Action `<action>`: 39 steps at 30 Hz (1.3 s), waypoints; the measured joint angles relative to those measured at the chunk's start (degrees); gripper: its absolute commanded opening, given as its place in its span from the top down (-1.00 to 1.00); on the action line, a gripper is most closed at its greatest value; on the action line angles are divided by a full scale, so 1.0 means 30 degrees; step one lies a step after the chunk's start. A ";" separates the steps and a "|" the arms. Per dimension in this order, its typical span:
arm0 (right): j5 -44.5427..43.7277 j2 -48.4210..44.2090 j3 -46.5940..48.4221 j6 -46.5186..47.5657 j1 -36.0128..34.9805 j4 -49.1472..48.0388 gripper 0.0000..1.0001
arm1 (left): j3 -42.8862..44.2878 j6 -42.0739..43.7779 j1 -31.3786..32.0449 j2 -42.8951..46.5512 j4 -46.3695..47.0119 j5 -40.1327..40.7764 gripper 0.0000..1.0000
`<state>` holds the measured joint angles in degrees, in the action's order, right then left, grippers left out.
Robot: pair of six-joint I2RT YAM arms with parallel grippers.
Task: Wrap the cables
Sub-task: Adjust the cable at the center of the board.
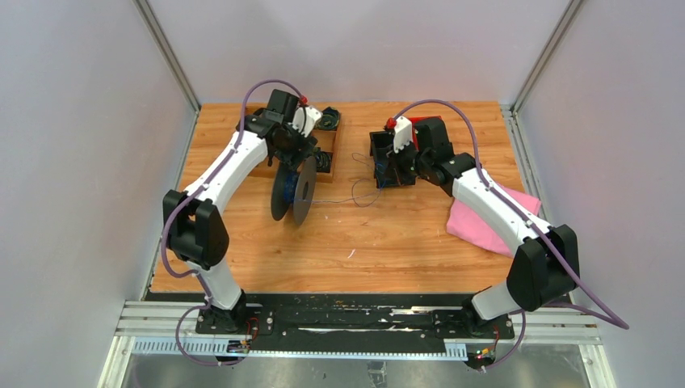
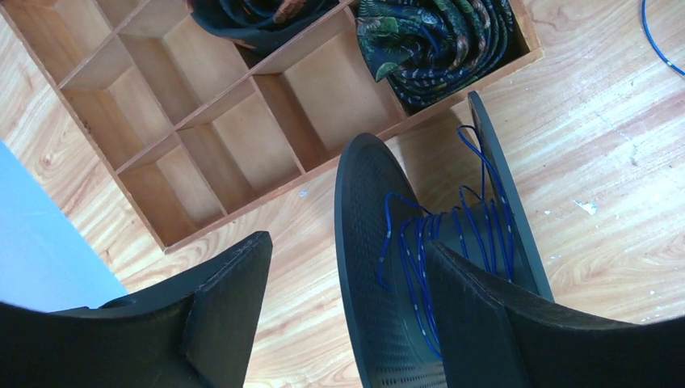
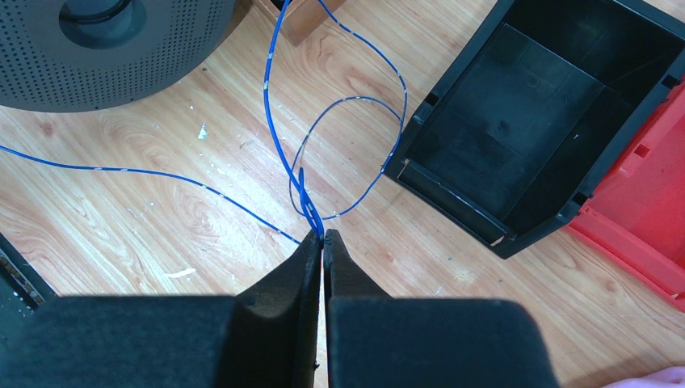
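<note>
The cables (image 1: pixel 339 200): thin dark blue wire.

Top view:
- The wire runs across the bench (image 1: pixel 388 250) from the grey spool (image 1: pixel 294 190), which is under the left jaws, to the right jaws.
- It loops loosely between the two.
- The spool stands on its rims.
- A pink cloth (image 1: pixel 485 222) lies to the right of the right jaws, under that arm.

Left wrist view:
- The left jaws are released, with the fingers (image 2: pixel 234 299) spread wide.
- One spool (image 2: pixel 363 242) flange stands up between the fingers, with a clear gap on its left side.
- The other finger sits over the core between the flanges. I cannot tell whether it touches.
- Loose turns of the cables (image 2: pixel 472 222) are wound on the core.
- The wooden tray (image 2: pixel 202 121) lies ahead of the jaws. Its black bundles (image 2: pixel 436 40) sit in the far compartments.

Right wrist view:
- The right jaws are clenched, with the fingers (image 3: pixel 283 299) pressed together and grasping the cables (image 3: pixel 309 212) right at the tips.
- From the tips, one strand runs left along the bench.
- Other strands rise ahead in a loop toward the spool (image 3: pixel 105 48), which is ahead and to the left.
- A black bin (image 3: pixel 525 121) lies ahead and to the right, and a red bin (image 3: pixel 638 210) touches its right side.
</note>
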<state>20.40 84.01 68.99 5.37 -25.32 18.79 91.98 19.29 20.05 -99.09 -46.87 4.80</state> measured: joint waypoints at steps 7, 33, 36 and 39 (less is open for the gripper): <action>0.0051 0.0000 0.0000 0.0000 0.0000 0.0000 0.99 | 0.0452 -0.0007 0.0000 -0.0656 -0.0364 0.0124 -0.29; 0.0342 0.0000 -0.0036 0.0000 0.0000 0.0000 0.98 | 0.0736 -0.0452 0.0000 -0.1086 -0.0860 0.0182 0.15; 0.0342 0.0000 -0.0036 0.0000 0.0000 0.0000 0.99 | 0.0772 -0.0576 0.0000 -0.1173 -0.0867 0.0153 0.18; 0.0342 -0.0007 -0.0044 0.0007 0.0000 -0.0007 0.99 | 0.0860 -0.0656 0.0000 -0.1282 -0.0852 0.0124 0.22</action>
<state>21.43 83.99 68.86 5.39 -25.32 18.76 94.56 17.32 20.05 -102.94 -49.43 5.17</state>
